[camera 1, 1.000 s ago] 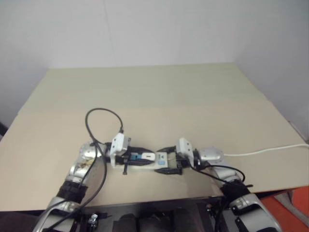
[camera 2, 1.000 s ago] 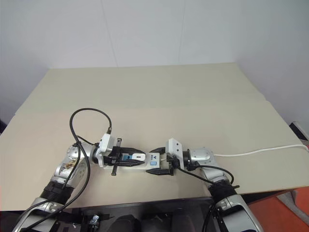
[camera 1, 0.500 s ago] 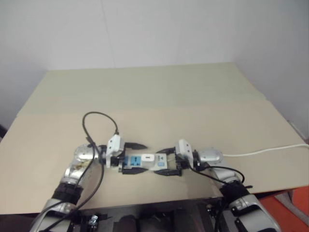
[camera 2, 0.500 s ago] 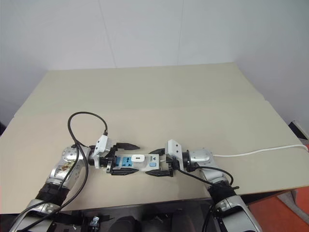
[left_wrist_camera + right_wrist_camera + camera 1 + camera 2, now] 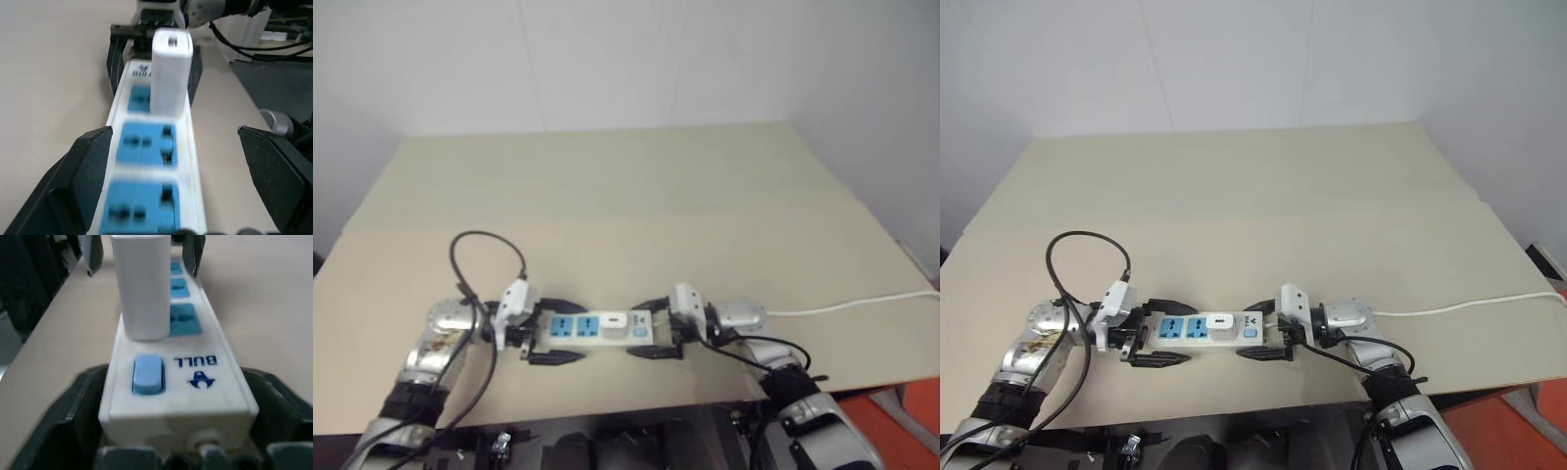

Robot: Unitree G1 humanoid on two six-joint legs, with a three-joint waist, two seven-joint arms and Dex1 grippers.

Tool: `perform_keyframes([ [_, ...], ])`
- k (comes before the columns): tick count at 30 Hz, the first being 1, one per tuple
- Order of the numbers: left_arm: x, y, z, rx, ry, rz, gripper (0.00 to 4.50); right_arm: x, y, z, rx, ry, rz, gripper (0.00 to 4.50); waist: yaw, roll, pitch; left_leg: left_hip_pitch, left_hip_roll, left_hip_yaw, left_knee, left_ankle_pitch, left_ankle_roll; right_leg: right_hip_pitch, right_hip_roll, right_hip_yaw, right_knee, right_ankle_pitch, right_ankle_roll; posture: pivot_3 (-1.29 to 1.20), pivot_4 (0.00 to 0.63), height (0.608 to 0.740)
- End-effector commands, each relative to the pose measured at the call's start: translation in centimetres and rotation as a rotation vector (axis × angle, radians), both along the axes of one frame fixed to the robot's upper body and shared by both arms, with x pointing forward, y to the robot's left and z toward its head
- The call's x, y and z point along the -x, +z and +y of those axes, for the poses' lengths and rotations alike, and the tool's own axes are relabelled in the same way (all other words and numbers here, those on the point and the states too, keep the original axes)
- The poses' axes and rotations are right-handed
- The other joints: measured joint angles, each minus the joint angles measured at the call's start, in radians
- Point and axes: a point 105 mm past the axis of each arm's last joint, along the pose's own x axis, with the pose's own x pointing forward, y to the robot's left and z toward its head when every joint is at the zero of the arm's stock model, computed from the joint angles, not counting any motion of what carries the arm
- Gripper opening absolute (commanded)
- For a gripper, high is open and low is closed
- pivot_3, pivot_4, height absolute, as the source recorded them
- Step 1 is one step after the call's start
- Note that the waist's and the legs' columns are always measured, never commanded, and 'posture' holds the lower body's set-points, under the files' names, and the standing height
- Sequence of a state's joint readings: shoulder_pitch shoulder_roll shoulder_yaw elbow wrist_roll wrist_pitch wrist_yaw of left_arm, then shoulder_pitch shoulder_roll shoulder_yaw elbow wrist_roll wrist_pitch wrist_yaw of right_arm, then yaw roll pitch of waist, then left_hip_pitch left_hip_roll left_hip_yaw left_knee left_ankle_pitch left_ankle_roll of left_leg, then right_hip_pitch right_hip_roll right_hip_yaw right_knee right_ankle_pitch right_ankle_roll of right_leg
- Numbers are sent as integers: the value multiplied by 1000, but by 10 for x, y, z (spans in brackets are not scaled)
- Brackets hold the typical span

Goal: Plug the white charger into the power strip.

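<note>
The small white rectangular charger (image 5: 1219,321) stands upright in the socket nearest the switch of the long white power strip (image 5: 1205,330), at six o'clock on the beige table (image 5: 1263,206). The left gripper (image 5: 1157,333) gapes open around one end of the strip, gripping nothing, and the right gripper (image 5: 1265,331) holds the switch end. If either finger snags while withdrawing, the strip could be dragged and the charger tilted loose.

left tool (image 5: 1154,333): fingers spread wide | right tool (image 5: 1263,330): fingers closed on the strip | tools face each other
</note>
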State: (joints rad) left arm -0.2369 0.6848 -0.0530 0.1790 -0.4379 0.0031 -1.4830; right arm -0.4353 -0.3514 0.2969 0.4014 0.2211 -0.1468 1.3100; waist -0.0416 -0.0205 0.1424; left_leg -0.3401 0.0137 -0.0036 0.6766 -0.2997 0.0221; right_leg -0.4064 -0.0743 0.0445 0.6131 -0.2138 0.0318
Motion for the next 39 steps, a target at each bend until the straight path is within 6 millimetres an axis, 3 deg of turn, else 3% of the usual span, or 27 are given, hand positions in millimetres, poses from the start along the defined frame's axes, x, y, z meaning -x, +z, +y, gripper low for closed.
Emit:
perform_keyframes([
  [1, -2, 21, 16, 29, 62, -30, 4500, 1, -2, -10, -7, -19, 9, 4462, 1, -1, 1, -1, 0, 0, 0, 0, 0, -1, 0, 0, -1, 0, 0, 0, 150, 740],
  [5, 7, 27, 43, 11, 167, -43, 4500, 2, 11, -37, -28, -62, -13, 4462, 2, -1, 3, -6, 0, -1, 0, 0, 0, -4, -3, -1, -1, 0, 0, 0, 150, 740],
  [11, 29, 37, 84, -56, 287, -53, 4500, 18, 37, -93, -11, -120, -69, 4462, 28, -1, 10, -20, 0, 0, 1, 0, 0, -19, -4, -1, -2, 1, 1, 0, 150, 740],
  [16, 38, 41, 98, -79, 341, -60, 4500, 31, 53, -119, 36, -153, -132, 4462, 28, 0, 17, -19, 0, 2, 1, 0, 0, -17, -3, -2, -1, 1, 1, 0, 150, 740],
  [21, 36, 40, 94, -71, 347, -68, 4500, 33, 60, -125, 47, -181, -147, 4462, 26, -2, 19, -19, -1, 6, 1, 0, 0, -17, -2, -2, -1, 1, 1, 0, 150, 740],
  [39, 27, 40, 88, -66, 331, -80, 4500, 41, 57, -127, 60, -237, -160, 4462, 27, -3, 20, -19, -1, 7, 2, 0, 0, -17, -2, -2, -1, 1, 0, 0, 150, 740],
])
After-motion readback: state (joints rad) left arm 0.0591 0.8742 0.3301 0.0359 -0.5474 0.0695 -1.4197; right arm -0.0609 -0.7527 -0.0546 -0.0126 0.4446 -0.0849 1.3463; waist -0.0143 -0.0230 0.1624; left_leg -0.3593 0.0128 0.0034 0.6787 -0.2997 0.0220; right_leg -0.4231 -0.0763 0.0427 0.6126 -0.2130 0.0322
